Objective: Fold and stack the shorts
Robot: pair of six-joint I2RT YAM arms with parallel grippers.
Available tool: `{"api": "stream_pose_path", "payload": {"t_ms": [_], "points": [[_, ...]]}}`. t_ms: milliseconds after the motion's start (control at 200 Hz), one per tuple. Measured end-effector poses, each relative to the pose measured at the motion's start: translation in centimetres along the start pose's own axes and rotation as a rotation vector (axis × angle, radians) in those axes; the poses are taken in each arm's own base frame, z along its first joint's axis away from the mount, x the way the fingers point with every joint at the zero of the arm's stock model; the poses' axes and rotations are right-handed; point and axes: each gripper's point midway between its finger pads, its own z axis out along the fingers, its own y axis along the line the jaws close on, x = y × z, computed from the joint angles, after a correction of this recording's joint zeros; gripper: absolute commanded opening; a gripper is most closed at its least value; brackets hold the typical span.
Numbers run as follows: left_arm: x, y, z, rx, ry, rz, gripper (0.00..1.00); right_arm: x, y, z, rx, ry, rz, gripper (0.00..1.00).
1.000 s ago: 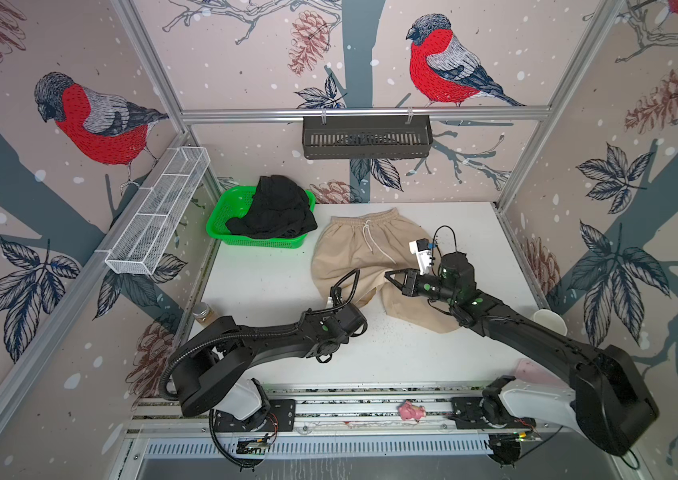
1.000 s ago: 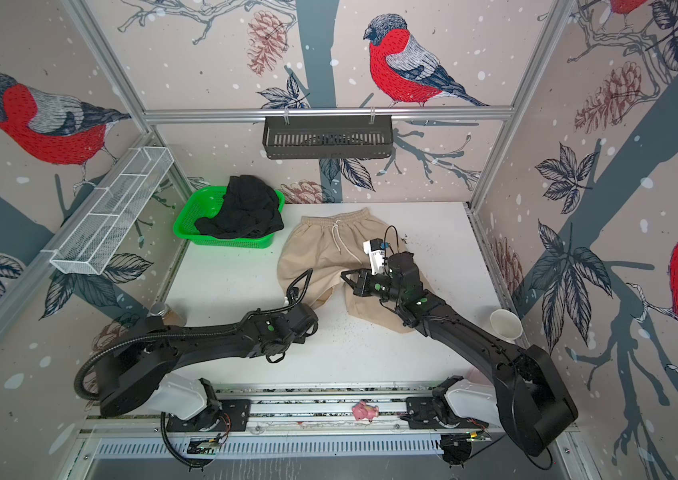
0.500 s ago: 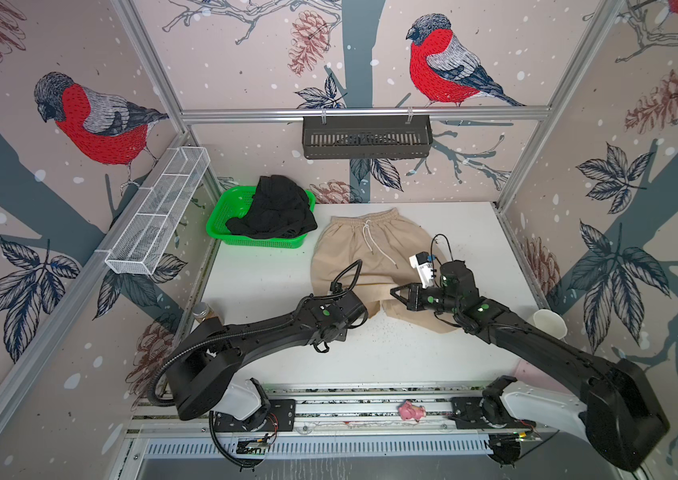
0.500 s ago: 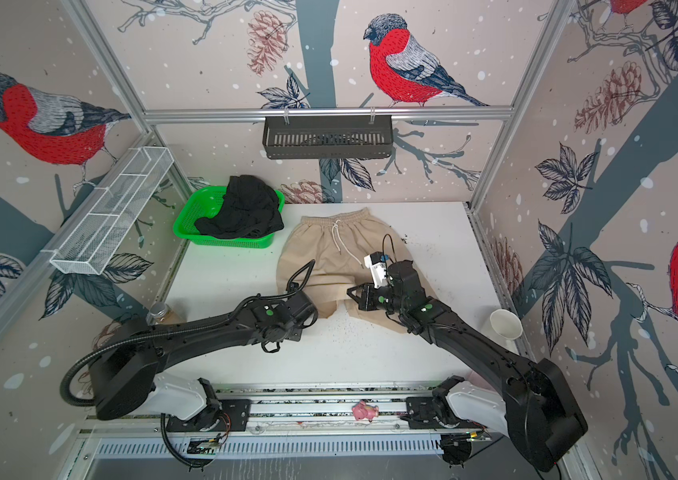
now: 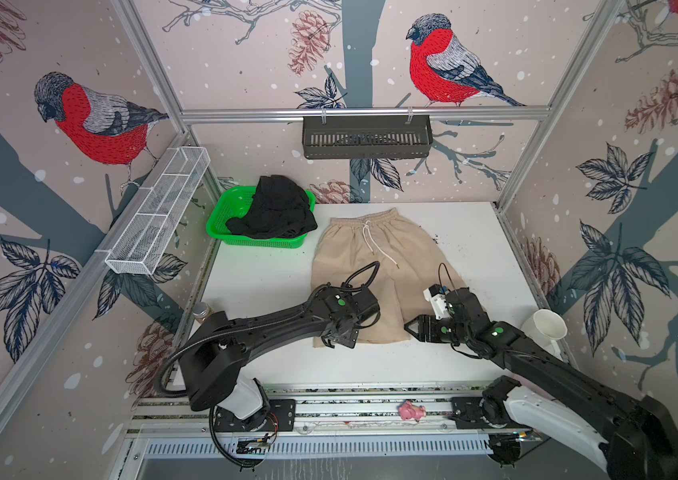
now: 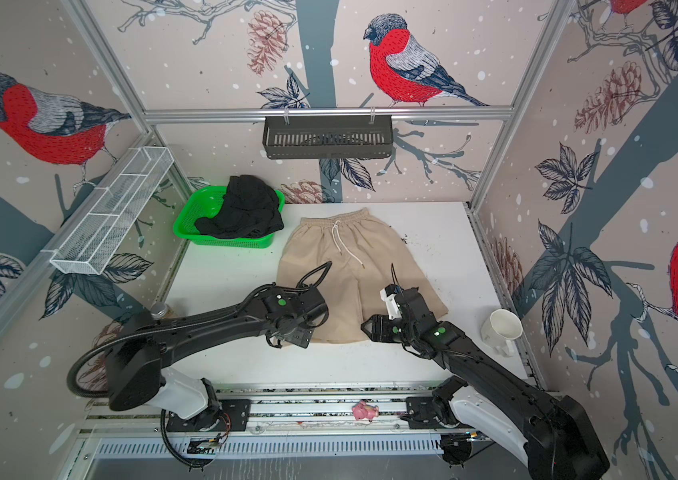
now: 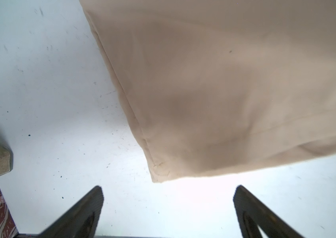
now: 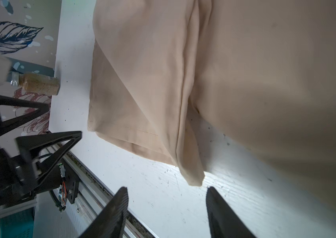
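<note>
Beige shorts (image 5: 370,266) spread flat, drawstring loose; black shorts (image 5: 275,212) bunched in green basket (image 5: 225,208), shape indistinct. Near hem partly hidden behind arms. Left gripper (image 7: 168,187), right gripper (image 8: 166,188): jaws apart, empty.

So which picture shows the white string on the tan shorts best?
A top view: the white string shows whole there, hanging from the waistband down the tan shorts. Both top views show it nearly alike. The left wrist and right wrist views show only the shorts' leg hems, no string.
</note>
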Motion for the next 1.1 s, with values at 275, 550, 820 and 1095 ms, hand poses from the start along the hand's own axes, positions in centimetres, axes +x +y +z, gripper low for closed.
{"api": "stream_pose_path", "payload": {"t_ms": [275,550,820,1095], "points": [[-3.8,-1.1,-1.6,0.215,-0.245,0.057,0.97,-4.8,-6.1,-1.5,0.217,-0.199,0.122,0.70],[-7.0,-7.2,2.8,0.358,-0.274,0.233,0.97,-7.3,-9.4,-0.2,0.296,-0.202,0.155,0.74],[-2.7,-11.0,5.6,0.518,-0.148,0.332,0.97,-8.4,-11.4,1.6,0.304,-0.182,0.178,0.75],[-1.6,-16.5,4.7,0.718,-0.163,0.357,0.97,-12.3,-12.6,4.9,0.269,-0.178,0.167,0.75]]}}
